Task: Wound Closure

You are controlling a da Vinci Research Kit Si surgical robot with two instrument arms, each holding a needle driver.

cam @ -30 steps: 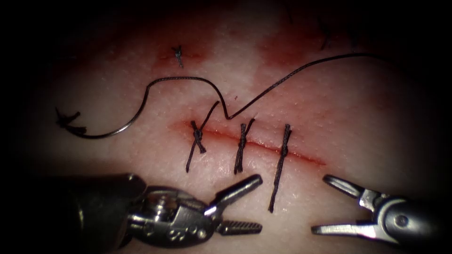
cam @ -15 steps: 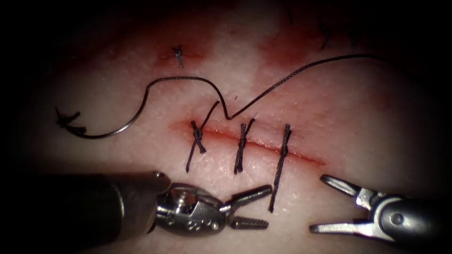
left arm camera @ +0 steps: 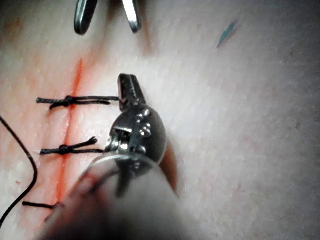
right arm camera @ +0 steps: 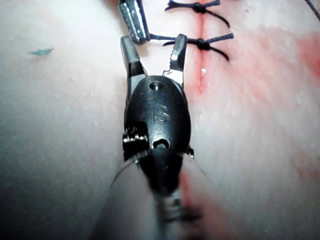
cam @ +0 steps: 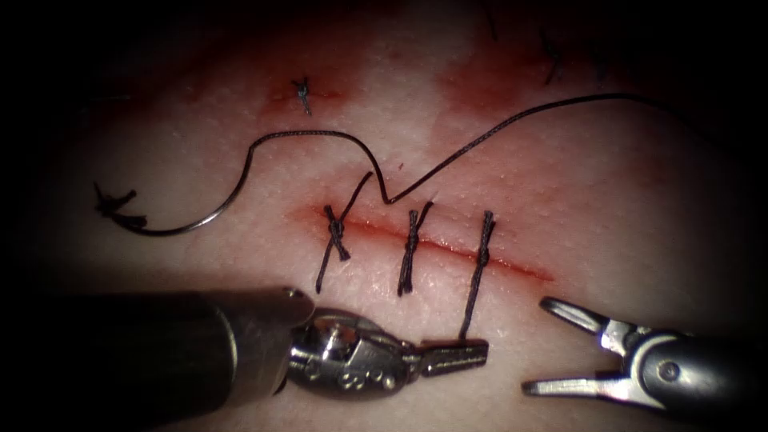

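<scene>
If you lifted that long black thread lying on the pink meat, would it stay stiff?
Probably not: the thin black thread lies in loose bends on the tissue, so it looks floppy and light. The curved steel needle at its end would likely stay rigid.

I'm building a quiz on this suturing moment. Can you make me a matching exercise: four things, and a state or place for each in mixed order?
Things:
1. left tool
2. right tool
3. needle
4. cut

States:
A. lies loose on the tissue, left of the cut
B. jaws shut on a stitch's thread tail
C. jaws open, holding nothing
D. crossed by three stitches

Pairs: 1-B, 2-C, 3-A, 4-D
</scene>
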